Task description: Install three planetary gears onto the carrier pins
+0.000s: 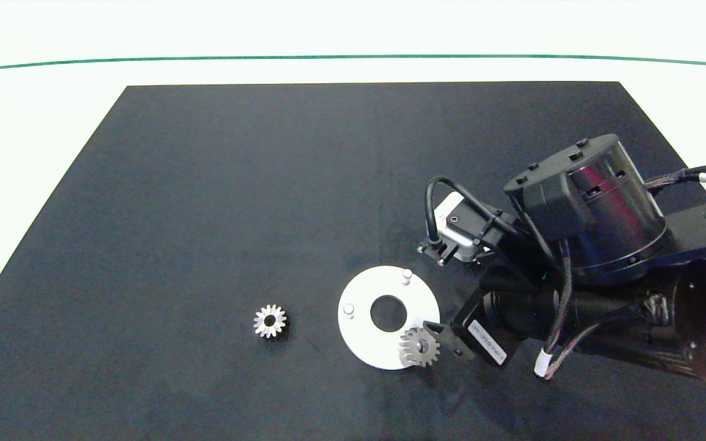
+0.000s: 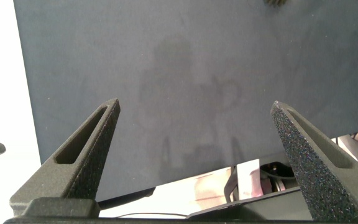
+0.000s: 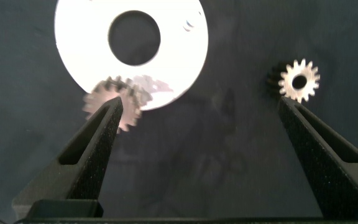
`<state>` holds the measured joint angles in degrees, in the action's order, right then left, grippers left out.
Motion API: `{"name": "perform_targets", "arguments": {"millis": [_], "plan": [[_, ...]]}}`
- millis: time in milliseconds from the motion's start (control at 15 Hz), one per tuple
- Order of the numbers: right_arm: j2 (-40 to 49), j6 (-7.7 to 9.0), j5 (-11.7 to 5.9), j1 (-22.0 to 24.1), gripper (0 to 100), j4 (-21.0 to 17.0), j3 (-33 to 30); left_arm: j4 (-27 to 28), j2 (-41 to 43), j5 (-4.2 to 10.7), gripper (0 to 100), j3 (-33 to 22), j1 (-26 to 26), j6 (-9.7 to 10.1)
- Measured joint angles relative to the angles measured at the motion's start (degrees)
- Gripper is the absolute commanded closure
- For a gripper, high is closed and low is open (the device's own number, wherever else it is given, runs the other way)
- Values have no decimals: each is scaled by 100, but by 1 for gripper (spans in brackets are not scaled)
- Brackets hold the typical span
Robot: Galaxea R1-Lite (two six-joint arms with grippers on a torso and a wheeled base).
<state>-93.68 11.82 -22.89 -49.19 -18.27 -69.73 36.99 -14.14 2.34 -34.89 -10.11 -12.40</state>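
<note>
The white ring disc [image 1: 365,334] lies on the black mat, with two bare carrier pins [image 1: 407,276] [image 1: 348,310] standing on it. One planetary gear [image 1: 419,347] rests over the disc's rim on the side nearest the right arm; I cannot tell whether a pin runs through its hole. In the right wrist view this gear [image 3: 112,104] is blurred, just behind one fingertip. My right gripper [image 3: 197,106] is open and holds nothing; one of its fingers [image 1: 445,335] ends right beside that gear. Another planetary gear [image 1: 270,321] [image 3: 299,80] lies flat on the mat left of the disc [image 3: 185,56]. My left gripper [image 2: 194,109] hangs open over bare mat.
The black mat [image 1: 236,202] covers most of a white table, with a green line [image 1: 353,57] across the far side. The right arm's bulky wrist [image 1: 592,208] hangs over the mat's right part. A dark toothed edge [image 2: 278,2] shows at the rim of the left wrist view.
</note>
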Motion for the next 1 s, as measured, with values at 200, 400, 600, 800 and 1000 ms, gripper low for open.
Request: {"name": "perform_targets", "arguments": {"millis": [200, 400, 600, 800, 1000], "plan": [[-37, -9, 5, 73, 0, 12, 99, -2, 26, 0, 0, 0, -2, 0], [-72, -15, 7, 66, 0, 17, 96, -2, 34, 0, 0, 0, -4, 0], [-118, -50, 13, 54, 0, 28, 102, -2, 39, 0, 0, 0, -9, -2], [-185, -56, 24, 44, 0, 45, 88, -2, 41, 0, 0, 0, -11, 0], [-265, -65, 33, 51, 0, 65, 74, 0, 59, -2, 0, 0, -11, 0]]}}
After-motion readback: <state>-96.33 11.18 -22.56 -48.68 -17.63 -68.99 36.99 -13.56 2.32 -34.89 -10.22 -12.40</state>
